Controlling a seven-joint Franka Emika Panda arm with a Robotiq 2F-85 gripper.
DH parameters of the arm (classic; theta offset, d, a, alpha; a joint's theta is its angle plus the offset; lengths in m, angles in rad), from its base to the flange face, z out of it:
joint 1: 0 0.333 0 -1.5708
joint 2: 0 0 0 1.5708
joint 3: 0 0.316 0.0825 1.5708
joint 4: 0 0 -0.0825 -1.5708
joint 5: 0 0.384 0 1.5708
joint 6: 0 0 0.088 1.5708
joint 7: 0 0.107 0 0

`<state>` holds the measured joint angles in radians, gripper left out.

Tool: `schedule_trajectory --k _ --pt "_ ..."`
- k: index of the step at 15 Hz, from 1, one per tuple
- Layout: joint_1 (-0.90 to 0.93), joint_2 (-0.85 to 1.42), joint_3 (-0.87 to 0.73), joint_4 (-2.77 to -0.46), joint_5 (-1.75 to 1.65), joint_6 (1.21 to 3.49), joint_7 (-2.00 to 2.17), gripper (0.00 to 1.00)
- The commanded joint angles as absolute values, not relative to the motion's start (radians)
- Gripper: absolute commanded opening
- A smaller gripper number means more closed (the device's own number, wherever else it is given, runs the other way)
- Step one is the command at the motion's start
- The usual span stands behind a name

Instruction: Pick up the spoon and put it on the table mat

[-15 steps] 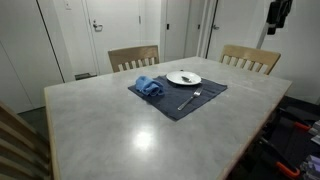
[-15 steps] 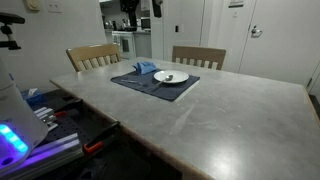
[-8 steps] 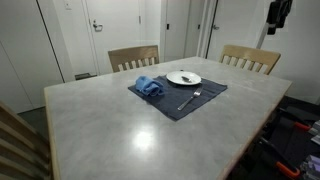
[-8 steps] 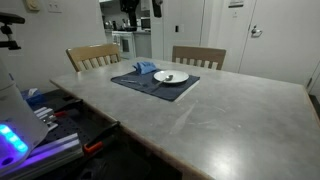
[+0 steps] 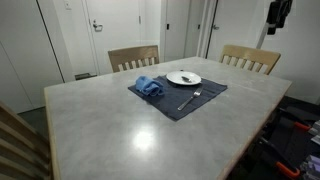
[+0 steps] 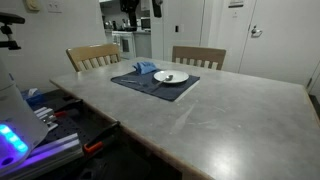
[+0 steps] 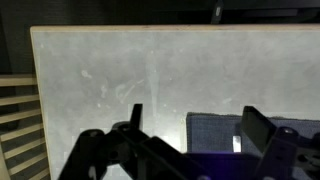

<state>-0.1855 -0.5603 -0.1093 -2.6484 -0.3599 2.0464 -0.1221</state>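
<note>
Spoon (image 5: 185, 76) appears to rest on the plate (image 5: 172, 79), far beneath our pincer (image 7: 198, 135), which hangs with jaws spread wide, holding nothing. Beside the plate, on the mat (image 5: 207, 97), lies what looks like a fork (image 5: 190, 98); we might grab it by mistake. Beyond spreads the grey table (image 5: 120, 125), with chairs (image 5: 133, 57) and doors behind.

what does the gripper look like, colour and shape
Black all over: the gripper has two flat, blocky fingers on jointed linkages. No markings or cables show. In an exterior view the arm is just a dark shape near the top edge.
</note>
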Motion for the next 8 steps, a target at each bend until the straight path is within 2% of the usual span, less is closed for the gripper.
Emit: schedule_trajectory --k 1,8 --pt "-0.179 -0.561 -0.115 -2.647 -0.363 2.043 -0.119 1.00" --pt "-0.158 -0.506 -0.138 -2.625 -0.363 2.084 -0.191 1.00"
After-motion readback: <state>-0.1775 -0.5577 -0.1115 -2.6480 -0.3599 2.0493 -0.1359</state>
